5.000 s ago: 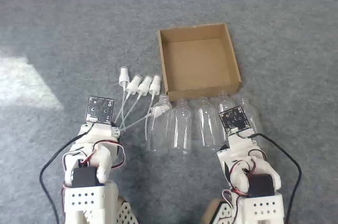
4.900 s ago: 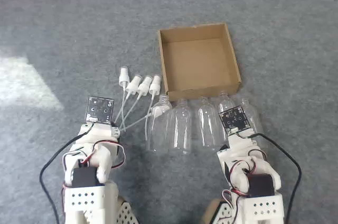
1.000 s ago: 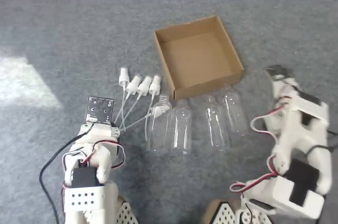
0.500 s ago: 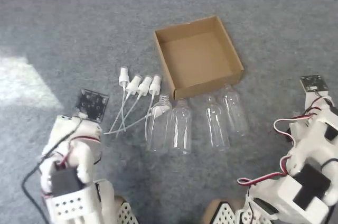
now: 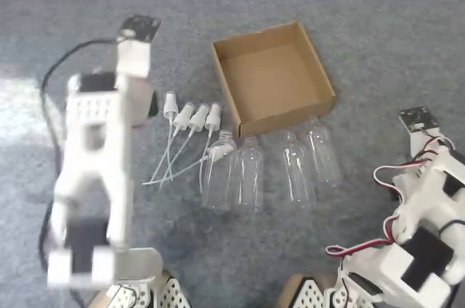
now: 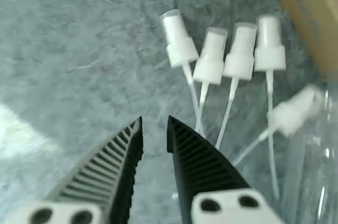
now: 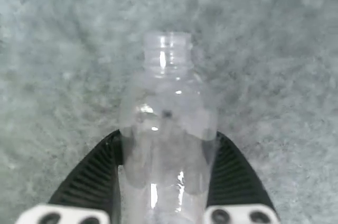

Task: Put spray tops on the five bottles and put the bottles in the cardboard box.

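The cardboard box (image 5: 272,75) sits empty at the far side of the bench (image 5: 378,25), with four bottles (image 5: 251,173) lying just near of it. My right gripper (image 7: 168,139) is clamped round the fifth bottle (image 7: 168,102), its neck left free for capping, I judge. My left gripper (image 6: 154,121), barely apart and empty, hangs over the spray tops (image 6: 227,57), left of the bottles.

The left arm (image 5: 93,141) stretched toward the table's far edge, left gripper (image 6: 154,122) barely parted. The right gripper (image 7: 166,142) clasped a bottle (image 7: 168,76).
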